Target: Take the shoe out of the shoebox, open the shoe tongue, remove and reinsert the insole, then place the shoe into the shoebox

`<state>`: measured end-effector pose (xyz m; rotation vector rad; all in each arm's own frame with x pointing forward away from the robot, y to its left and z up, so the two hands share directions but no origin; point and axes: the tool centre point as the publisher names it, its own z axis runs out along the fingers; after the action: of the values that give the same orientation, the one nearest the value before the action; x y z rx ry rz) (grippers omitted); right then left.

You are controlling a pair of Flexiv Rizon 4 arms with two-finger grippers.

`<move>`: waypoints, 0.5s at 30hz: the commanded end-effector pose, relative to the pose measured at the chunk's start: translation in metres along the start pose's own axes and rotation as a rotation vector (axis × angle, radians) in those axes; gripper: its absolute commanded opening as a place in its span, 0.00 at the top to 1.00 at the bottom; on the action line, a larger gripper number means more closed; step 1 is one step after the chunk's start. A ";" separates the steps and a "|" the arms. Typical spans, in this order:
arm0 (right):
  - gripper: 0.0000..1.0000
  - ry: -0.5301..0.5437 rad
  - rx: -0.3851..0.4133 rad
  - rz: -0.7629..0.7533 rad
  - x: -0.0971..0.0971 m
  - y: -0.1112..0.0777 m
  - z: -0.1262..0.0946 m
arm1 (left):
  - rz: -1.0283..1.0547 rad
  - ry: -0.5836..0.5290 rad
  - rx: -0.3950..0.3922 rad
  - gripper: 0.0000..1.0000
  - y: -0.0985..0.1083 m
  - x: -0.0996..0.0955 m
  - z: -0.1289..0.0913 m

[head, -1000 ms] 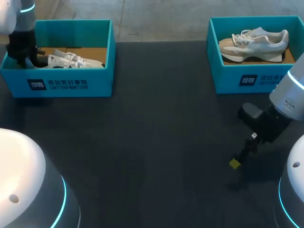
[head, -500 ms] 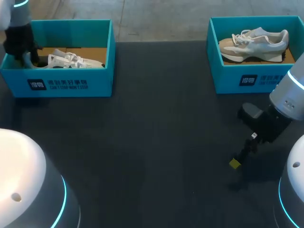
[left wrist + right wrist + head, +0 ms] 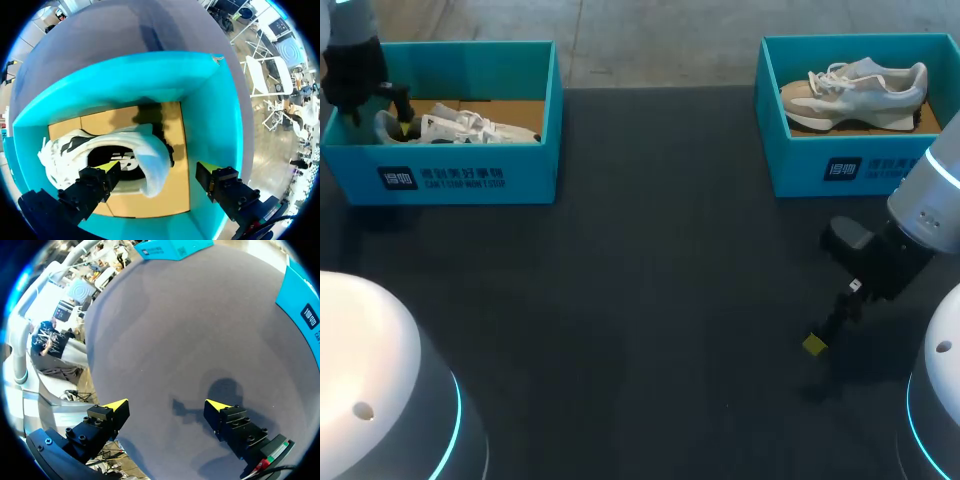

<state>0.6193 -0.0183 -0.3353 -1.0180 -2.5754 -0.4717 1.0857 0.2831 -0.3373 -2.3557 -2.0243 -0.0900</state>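
Note:
A white shoe with black panels (image 3: pixel 460 125) stands upright in the left teal shoebox (image 3: pixel 470 178) at the table's back left. My left gripper (image 3: pixel 160 167) hangs open just over the box's left end. In the left wrist view the shoe's heel (image 3: pixel 150 165) sits between the spread fingers; one finger is by the shoe's side, the other stands apart near the box wall (image 3: pixel 212 105). My right gripper (image 3: pixel 817 345) is open above bare table at the front right, with nothing between its fingers (image 3: pixel 116 405).
A second teal shoebox (image 3: pixel 860 168) at the back right holds a beige and white shoe (image 3: pixel 855 88). The dark table (image 3: pixel 650 280) stretches between the two boxes. My robot's white shells fill the front corners of the head view.
My left gripper has opened wide and drawn up and to the left, away from the shoe, which stays in the box. The right arm has not moved.

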 end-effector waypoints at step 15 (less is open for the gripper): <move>0.00 -0.004 0.001 0.001 0.001 0.000 0.001 | 0.004 -0.048 -0.053 0.00 -0.016 -0.005 -0.069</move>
<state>0.6193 -0.0183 -0.3353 -1.0180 -2.5754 -0.4717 1.0756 0.2771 -0.2816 -2.4280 -2.0623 -0.0767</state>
